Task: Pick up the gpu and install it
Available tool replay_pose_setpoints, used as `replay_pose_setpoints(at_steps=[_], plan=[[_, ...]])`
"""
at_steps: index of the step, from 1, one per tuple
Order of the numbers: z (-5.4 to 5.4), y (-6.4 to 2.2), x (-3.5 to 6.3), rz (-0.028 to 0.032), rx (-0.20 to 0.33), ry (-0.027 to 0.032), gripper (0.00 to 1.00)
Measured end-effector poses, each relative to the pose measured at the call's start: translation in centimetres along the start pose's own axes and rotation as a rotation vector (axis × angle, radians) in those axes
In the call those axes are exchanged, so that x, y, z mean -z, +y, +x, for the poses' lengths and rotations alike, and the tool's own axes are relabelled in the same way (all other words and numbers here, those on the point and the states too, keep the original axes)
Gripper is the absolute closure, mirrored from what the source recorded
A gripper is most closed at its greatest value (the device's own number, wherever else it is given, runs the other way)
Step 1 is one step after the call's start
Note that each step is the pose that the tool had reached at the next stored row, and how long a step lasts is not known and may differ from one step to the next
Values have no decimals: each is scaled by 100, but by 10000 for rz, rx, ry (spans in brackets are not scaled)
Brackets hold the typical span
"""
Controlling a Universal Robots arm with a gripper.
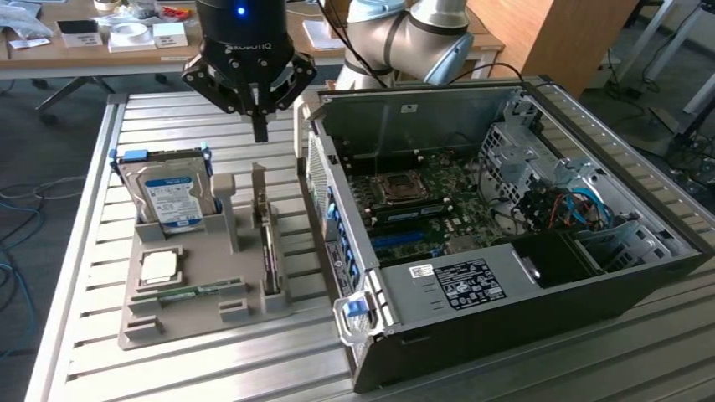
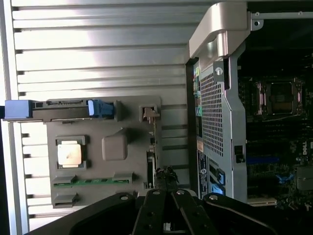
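Note:
The gpu [image 1: 270, 251] is a thin dark card standing on edge in a slot of the grey holder [image 1: 184, 327], with its pale bracket at the far end. My gripper [image 1: 260, 126] hangs high above the card, apart from it. Its fingers are shut together with nothing between them. In the wrist view the gpu [image 2: 151, 147] appears edge-on, with the gripper [image 2: 166, 180] close beside its nearer end. The open computer case [image 1: 503, 209] lies at the exterior view's right, its motherboard exposed.
The holder also carries a silver hard drive [image 1: 173, 197] in a blue-clipped frame, a square processor [image 1: 160, 266] and a green memory stick [image 1: 190, 293]. The case's rear wall [image 2: 215, 112] rises right beside the holder. The slatted metal table [image 1: 167, 126] stretches behind.

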State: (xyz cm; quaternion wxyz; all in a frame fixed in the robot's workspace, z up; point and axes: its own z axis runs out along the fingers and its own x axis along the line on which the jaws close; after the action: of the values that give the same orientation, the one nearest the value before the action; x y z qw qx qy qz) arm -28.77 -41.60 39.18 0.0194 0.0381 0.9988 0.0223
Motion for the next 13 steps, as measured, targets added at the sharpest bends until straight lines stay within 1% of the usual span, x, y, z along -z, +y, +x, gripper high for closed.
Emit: replay_pose_setpoints(at_steps=[8,13], plan=[[-7,-129,4,0,-1,0,89],[-10,-193,6,1,-1,0,89]])
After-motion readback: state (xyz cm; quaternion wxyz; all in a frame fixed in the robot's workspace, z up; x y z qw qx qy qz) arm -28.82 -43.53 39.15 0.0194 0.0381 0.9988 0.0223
